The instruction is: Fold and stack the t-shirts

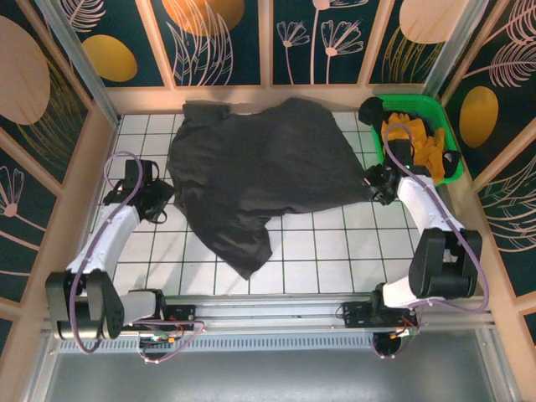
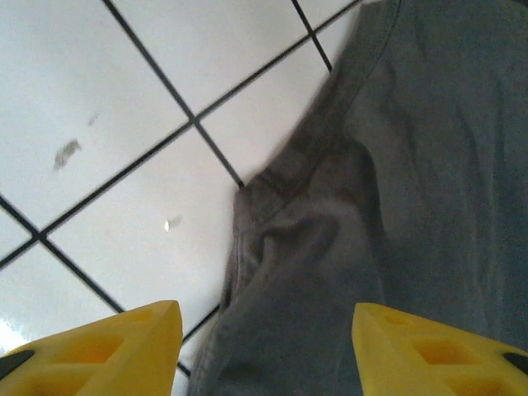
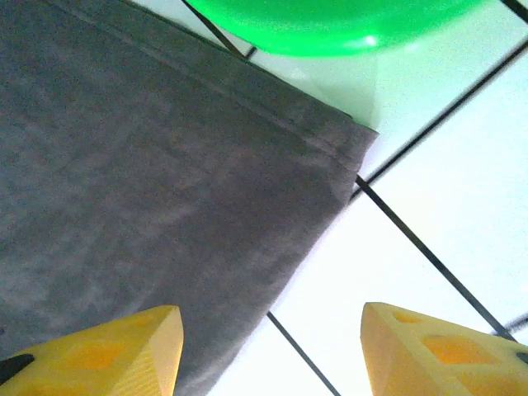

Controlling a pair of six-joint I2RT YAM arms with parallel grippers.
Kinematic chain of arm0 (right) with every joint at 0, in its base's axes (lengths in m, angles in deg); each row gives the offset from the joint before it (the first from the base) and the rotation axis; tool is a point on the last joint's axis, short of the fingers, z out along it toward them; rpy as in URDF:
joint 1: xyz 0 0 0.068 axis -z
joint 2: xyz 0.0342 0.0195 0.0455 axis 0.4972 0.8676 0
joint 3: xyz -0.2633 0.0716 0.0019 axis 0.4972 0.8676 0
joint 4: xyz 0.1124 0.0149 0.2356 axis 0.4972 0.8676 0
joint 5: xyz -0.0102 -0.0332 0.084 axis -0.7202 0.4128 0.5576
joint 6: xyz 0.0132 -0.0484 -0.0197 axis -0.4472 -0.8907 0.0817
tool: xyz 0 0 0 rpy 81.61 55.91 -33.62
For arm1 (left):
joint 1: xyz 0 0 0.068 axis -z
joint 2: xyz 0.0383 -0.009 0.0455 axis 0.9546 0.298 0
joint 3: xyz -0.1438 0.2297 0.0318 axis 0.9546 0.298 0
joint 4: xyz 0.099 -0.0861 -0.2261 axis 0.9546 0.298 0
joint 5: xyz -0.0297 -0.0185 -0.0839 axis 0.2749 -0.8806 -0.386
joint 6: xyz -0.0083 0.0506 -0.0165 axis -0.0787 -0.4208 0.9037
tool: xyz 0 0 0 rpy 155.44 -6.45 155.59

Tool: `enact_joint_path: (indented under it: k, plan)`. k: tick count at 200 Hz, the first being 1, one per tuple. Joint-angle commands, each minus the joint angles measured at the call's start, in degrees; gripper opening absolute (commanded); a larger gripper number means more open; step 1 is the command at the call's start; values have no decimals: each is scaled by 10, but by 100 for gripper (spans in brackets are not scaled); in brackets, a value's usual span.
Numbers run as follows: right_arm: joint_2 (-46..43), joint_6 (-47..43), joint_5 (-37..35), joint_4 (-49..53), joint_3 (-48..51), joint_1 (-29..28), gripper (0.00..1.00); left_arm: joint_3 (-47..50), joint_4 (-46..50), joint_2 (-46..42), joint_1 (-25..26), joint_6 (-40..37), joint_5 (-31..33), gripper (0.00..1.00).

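A large charcoal-grey t-shirt [image 1: 260,167] lies spread and rumpled across the white tiles, one part trailing toward the front. My left gripper [image 1: 162,199] is raised over the shirt's left edge, open, its yellow fingertips [image 2: 124,346] straddling the hem of the grey cloth [image 2: 346,247] without closing on it. My right gripper [image 1: 374,177] is at the shirt's right corner, open as well. In the right wrist view the shirt's cloth lies under the left fingertip [image 3: 107,355], the other fingertip over bare tile.
A green plastic bin [image 1: 446,134] at the back right holds a mustard-yellow cloth [image 1: 419,138] and dark items; its rim [image 3: 346,25] is just beyond the shirt's corner. Patterned walls enclose the tiled table [image 1: 335,251].
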Motion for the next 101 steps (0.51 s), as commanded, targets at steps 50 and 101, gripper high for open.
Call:
enact_joint_path:
  k: [50,101]
  plan:
    - [-50,-38,-4,-14,88,-7,55,148,7,-49,173,115,-117,52]
    - [-31,-42,3,-13,73,-9,54,140,-21,32,284,96,-168,50]
